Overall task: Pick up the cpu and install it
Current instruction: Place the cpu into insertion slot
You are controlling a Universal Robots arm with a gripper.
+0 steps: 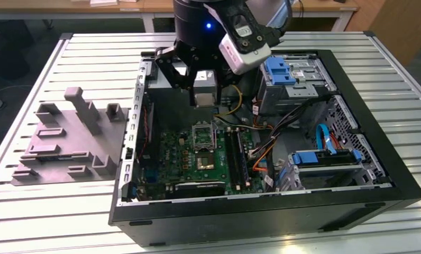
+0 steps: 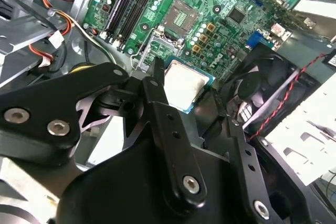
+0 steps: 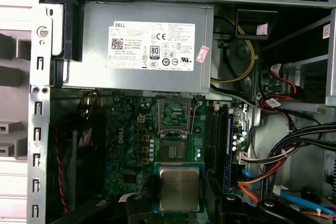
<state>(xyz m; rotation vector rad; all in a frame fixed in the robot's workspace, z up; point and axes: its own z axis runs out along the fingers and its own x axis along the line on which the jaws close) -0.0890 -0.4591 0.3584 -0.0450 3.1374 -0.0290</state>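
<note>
My jaws are closed narrow on the cpu [image 2: 184, 85], one black finger [image 2: 155, 90] on each side of it. I hold it by its edges with its shiny top facing up at my camera. My gripper [image 1: 204, 99] hangs inside the open computer case [image 1: 380, 177], over the green board [image 3: 131, 150].

The cpu is up in the air, not in its place yet. The socket [image 3: 175, 115] is open and bare, near the big grey power box [image 3: 136, 45]. In the first wrist view the cpu looks a little way apart from the socket, but I am about right over it. How high I am above the board is hard to tell from these pictures.

I think the picking up is done, and I am in the carrying part. To put the chip in, it must be right over the socket, flat, and turned so its sides match the socket's sides. It needs a slow, soft drop, because the tiny pins could bend.

Outside the case, a grey holder [image 1: 69, 143] rests on the table [image 1: 90, 47].
</note>
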